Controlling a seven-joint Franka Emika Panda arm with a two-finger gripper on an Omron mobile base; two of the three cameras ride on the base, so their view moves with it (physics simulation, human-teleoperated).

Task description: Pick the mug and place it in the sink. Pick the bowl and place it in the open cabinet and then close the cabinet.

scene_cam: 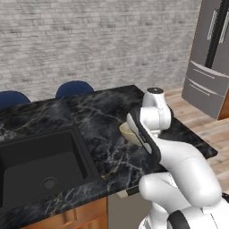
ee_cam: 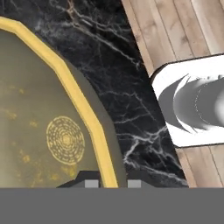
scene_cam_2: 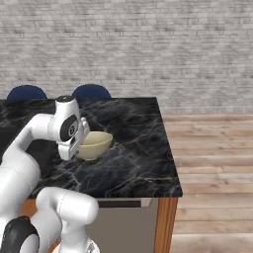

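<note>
The bowl [scene_cam_2: 95, 144] sits on the black marble counter [scene_cam_2: 133, 163], well inside its edges, with bare stone between it and the right-hand edge, beyond which the wooden floor [scene_cam_2: 212, 163] begins. In the left base view the bowl [scene_cam: 127, 133] is partly hidden behind the arm's white wrist, and its left side shows, both rim and body. The sink [scene_cam: 40, 165] lies well to the left of the bowl, sunk into the counter, its round drain visible; the picture's left edge cuts off the basin. Two blue chair backs [scene_cam: 74, 88] rise behind the counter's far edge, in front of the grey brick wall [scene_cam: 98, 40].

The gripper [ee_cam: 109, 183] is open astride the bowl's rim: in the hand view one dark fingertip [ee_cam: 91, 183] sits inside the yellow rim and the other outside it, with the rim running between them. The tips themselves are cut off by the bottom of that view. In both base views the wrist covers the fingers, so the gap between them cannot be checked from there. A grey fridge [scene_cam: 210, 58] stands at the far right, partly out of frame.
</note>
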